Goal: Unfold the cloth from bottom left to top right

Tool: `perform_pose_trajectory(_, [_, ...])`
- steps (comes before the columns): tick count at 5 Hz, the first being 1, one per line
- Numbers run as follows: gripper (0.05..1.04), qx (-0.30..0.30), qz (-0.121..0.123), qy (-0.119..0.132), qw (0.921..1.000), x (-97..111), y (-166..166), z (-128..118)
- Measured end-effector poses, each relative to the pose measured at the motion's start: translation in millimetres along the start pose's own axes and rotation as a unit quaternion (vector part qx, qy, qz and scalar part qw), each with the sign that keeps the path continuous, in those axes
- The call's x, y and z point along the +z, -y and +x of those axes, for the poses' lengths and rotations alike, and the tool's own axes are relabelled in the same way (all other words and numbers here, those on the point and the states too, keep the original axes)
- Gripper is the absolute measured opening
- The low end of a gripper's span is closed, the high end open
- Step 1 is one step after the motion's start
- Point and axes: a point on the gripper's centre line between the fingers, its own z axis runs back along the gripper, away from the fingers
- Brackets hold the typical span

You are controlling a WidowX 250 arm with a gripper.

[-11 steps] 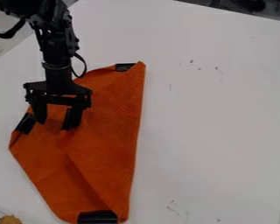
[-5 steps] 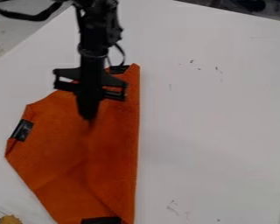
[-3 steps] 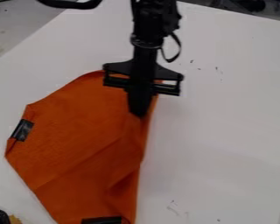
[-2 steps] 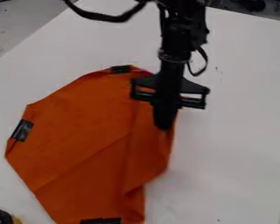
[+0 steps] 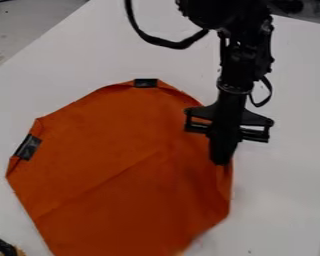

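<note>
One cloth (image 5: pixel 116 170) is seen, orange, laid on the white table (image 5: pixel 283 200) in the left and middle of the view, its bottom cut off by the view's lower edge. Its longer visible direction is run from the left of the view toward the right; whether this is the long axis of the whole cloth cannot be told. A blunt corner is pointed left, another toward the lower right, and the upper edge is rounded. One long, faint crease is drawn slantwise across it, from the lower left up toward the gripper's side.

Two black tabs are counted on the cloth: one top tab (image 5: pixel 146 83), set nearly level at the upper edge, and one left tab (image 5: pixel 28 147), tilted along the left edge. Beside the left tab, the edge is turned over in a small fold.

One gripper (image 5: pixel 221 162) is seen, hung from one black arm (image 5: pixel 241 55) that is brought in from the top. The jaws are drawn together, with no gap seen between them, and the cloth's right edge is pinched at their tips. Below the tips, the cloth is gathered in short upright folds. A black cable (image 5: pixel 166 44) is looped beside the arm. At the lower left corner, one dark object (image 5: pixel 1 245) is partly shown.
</note>
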Motion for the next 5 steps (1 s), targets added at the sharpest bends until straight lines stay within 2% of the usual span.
perform_pose_trajectory(1, [0.087,-0.007,0.003,-0.005,1.0,0.2,10.2,1.3])
perform_pose_trajectory(2, [0.244,-0.016,0.001,-0.012,0.9998,2.4,24.5,3.0])
perform_pose_trajectory(3, [0.51,-0.02,-0.007,-0.015,0.9997,8.5,39.7,3.4])
perform_pose_trajectory(4, [0.816,-0.008,-0.029,-0.001,0.9996,18.8,67.3,-0.8])
perform_pose_trajectory(5, [1.007,-0.002,-0.019,0.022,0.9996,20.1,79.1,-5.6])
